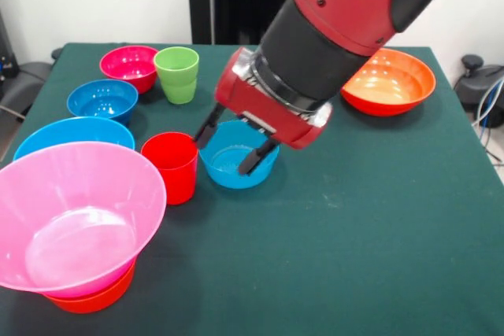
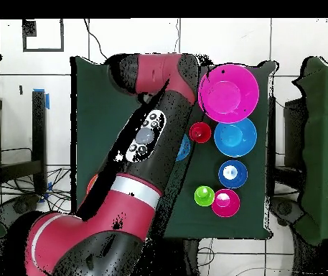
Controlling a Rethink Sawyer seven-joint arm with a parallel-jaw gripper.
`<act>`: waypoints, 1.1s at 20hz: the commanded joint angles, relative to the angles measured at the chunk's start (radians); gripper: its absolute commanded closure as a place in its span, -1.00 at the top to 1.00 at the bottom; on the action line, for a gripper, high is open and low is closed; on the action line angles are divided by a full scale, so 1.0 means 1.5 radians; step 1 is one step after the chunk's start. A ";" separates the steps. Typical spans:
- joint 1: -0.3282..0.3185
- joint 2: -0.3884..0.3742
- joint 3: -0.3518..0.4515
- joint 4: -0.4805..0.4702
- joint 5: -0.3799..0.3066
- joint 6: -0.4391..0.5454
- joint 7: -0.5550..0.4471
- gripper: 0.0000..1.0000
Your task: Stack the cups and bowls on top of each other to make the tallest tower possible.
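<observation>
- Tool [image 1: 235, 149]: black fingers spread, both tips in the air above a small glossy blue plastic bowl [image 1: 228, 169]; nothing pinched
- Bright red straight-sided plastic tumbler [image 1: 172, 166] stands upright just beside that bowl
- Huge hot-pink plastic bowl [image 1: 75, 214] sits nested in an orange bowl [image 1: 90, 297] on the green-clothed counter [image 1: 354, 226]
- Light green tumbler [image 1: 177, 73] near a small magenta bowl [image 1: 128, 65]

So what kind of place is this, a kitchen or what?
Likely a robotics lab, not a kitchen: a Sawyer arm works over a green cloth-covered table, with loose cables on the tiled floor.
</observation>
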 commanded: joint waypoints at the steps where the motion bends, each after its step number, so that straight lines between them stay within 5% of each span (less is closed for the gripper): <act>1: 0.034 -0.004 0.048 0.041 0.019 0.126 0.153 1.00; 12: 0.071 -0.015 0.015 0.051 0.017 0.196 0.223 1.00; 22: 0.081 0.008 0.015 0.065 -0.002 0.130 0.259 1.00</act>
